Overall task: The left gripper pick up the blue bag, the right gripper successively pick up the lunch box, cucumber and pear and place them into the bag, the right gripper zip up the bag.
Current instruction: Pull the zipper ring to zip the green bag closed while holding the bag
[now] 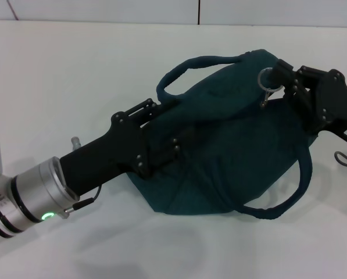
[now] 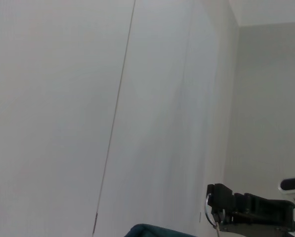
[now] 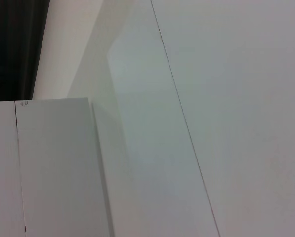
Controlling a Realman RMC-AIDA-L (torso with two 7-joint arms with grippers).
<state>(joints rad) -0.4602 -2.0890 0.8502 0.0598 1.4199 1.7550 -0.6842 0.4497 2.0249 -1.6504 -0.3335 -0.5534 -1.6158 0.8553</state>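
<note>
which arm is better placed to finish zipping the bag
Right. The right gripper is at the ring zipper pull on the dark teal-blue soft fabric bag; the left gripper is pressed against the bag's side.

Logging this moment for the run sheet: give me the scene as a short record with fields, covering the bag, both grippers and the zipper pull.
bag: large dark teal-blue soft fabric bag, lying on the white table, two loop handles showing
bag opening: looks closed; no contents visible
left gripper: left gripper reaches in from the left, its fingers against the bag's side
right gripper: right gripper at the bag's far right end, at the metal ring zipper pull
lunch box, cucumber, pear: not visible
</note>
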